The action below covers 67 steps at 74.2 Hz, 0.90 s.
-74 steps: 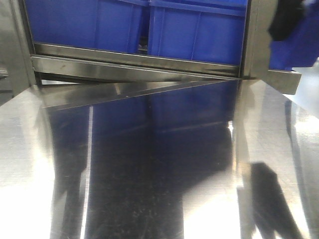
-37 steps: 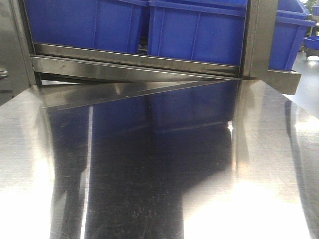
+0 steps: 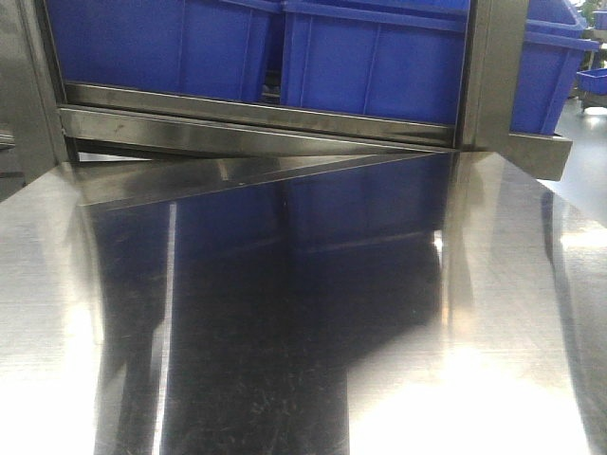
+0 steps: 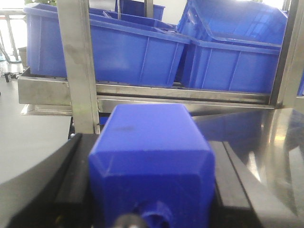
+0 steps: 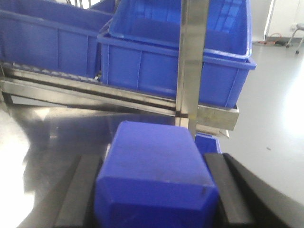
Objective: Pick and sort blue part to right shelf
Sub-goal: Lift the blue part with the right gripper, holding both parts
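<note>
The polished steel surface (image 3: 285, 332) filled the lower part of the front view and mirrored the blue above it. At its far edge stood a steel shelf (image 3: 256, 121), tilted against the surface edge, with an upright post (image 3: 488, 76) at the right. Two large blue bins (image 3: 161, 43) (image 3: 379, 66) sat side by side on the shelf, and a third bin (image 3: 555, 76) showed to the right of the post.

The left pincer (image 4: 149, 142) was closed on the left blue part (image 4: 152, 161), with a dark finger (image 4: 66, 190) pressed against each flank. The part faced the shelf, clear of the bins.

The right pincer (image 5: 152, 156) was likewise clamped on the right blue part (image 5: 154, 175), one finger (image 5: 225, 190) against each side. This part sat just before the shelf post (image 5: 192, 61), above the surface edge.
</note>
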Motion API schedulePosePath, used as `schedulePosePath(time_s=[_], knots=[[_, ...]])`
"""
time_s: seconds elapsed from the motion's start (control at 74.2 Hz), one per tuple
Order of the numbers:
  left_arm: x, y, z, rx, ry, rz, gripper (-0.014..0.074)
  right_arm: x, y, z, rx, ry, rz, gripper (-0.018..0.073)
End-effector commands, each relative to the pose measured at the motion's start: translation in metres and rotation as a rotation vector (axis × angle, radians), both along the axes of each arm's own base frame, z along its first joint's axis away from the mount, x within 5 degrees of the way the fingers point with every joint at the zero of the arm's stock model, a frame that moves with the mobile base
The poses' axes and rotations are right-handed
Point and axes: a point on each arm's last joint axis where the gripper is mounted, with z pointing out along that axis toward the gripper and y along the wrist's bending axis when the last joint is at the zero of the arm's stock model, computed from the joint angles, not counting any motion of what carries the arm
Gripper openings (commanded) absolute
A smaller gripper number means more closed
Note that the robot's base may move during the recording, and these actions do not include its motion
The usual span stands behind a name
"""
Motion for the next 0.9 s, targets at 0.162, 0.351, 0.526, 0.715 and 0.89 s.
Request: schedulePosePath(time_s=[0.162, 0.351, 0.526, 0.715, 0.89], knots=[[0.002, -0.002, 0.007, -0.011, -0.07, -0.012, 0.0251, -0.01, -0.004, 0.015, -0.052, -0.145, -0.003, 0.0257], [0.005, -0.003, 0.002, -0.017, -0.052, -0.017, 0.0251, -0.01, -0.003, 0.016, -0.048, -0.161, 0.001, 0.0257], [0.005, -0.003, 0.001, -0.016, -0.051, -0.017, 0.0251, -0.01, -0.004, 0.015, -0.051, -0.148, -0.002, 0.0257], [0.005, -0.003, 0.003, -0.018, -0.067, -0.019, 0.0251, -0.01, -0.004, 0.015, -0.051, -0.148, -0.002, 0.0257], [0.004, -0.004, 0.008, -0.024, -0.119, -0.026, 0.0251, -0.01, -0.004, 0.015, -0.051, -0.148, -0.002, 0.0257]])
